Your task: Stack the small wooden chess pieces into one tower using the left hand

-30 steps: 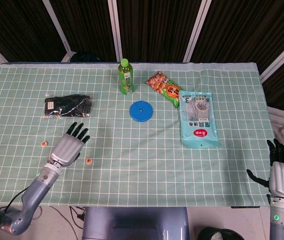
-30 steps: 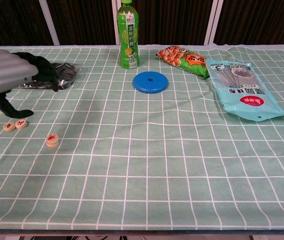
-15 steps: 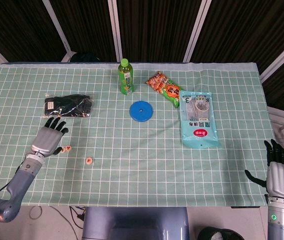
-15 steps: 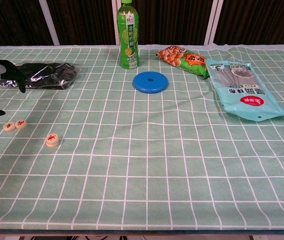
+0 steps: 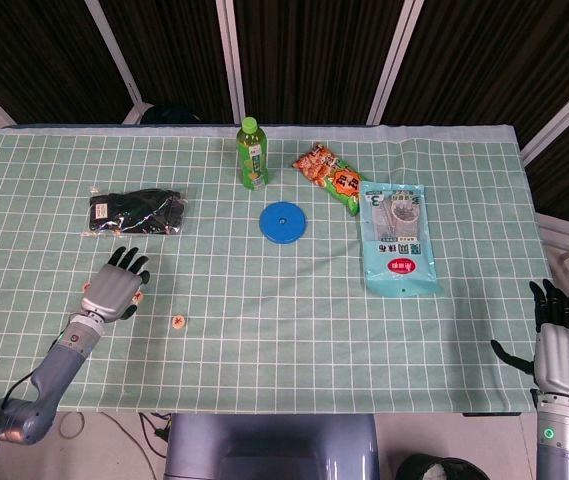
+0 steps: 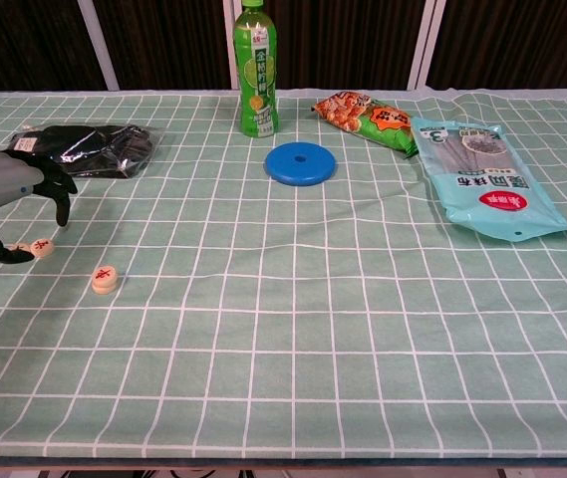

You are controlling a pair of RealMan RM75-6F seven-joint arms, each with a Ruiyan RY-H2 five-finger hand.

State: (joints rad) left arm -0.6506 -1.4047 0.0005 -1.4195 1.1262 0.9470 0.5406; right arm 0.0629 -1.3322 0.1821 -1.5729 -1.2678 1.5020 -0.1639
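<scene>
Overhead, head view: a stack of two wooden chess pieces (image 5: 177, 322) lies clear on the green checked cloth (image 5: 264, 290), flat pale discs, red mark up. Left hand (image 5: 114, 290) is just left of it, fingers spread, holding nothing; pieces beneath hidden. Right hand (image 5: 562, 350) is off the table's corner, fingers apart.

Chest view: the stack of two shows, and more pieces at the left hand's (image 6: 4, 184) fingertips (image 6: 16, 256). All lie flat.
</scene>
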